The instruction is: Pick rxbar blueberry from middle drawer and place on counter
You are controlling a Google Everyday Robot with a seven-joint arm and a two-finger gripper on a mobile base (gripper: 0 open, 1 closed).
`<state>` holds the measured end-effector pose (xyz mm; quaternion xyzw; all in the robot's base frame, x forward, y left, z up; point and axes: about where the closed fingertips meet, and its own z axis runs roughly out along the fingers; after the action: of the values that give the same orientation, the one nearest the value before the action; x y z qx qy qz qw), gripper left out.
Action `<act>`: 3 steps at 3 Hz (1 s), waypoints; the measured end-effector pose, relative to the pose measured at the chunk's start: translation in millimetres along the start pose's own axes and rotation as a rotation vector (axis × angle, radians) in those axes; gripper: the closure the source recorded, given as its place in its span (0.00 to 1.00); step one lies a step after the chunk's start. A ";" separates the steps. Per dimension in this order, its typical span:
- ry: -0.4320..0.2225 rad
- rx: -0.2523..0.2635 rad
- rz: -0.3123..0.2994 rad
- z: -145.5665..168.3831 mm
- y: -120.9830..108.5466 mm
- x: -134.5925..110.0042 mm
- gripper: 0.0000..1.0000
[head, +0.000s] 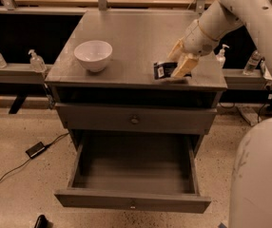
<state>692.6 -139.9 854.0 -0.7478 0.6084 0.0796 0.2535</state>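
Note:
My gripper [176, 66] is over the front right part of the counter [131, 37], opening to release the rxbar blueberry [163, 70]. The bar is a dark packet with a white label mark, resting on the counter top near its front edge. Below, the middle drawer [132, 204] is pulled wide open; its grey floor is bare and a small round knob shows on its front. Another grey drawer front [134, 119] above it is closed.
A white bowl [93, 55] stands on the counter's left front. Clear bottles [36, 61] sit on a shelf at the left and right behind the cabinet. A black power brick [35, 149] with a cable lies on the floor at left. My white base [259, 175] fills the lower right.

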 end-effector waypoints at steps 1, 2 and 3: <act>-0.066 0.010 0.113 18.9 -9.7 22.4 0.20; -0.198 0.027 0.197 26.4 -15.8 27.5 0.00; -0.208 0.025 0.201 25.0 -15.8 26.3 0.00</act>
<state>718.8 -148.8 825.8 -0.6675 0.6516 0.1741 0.3156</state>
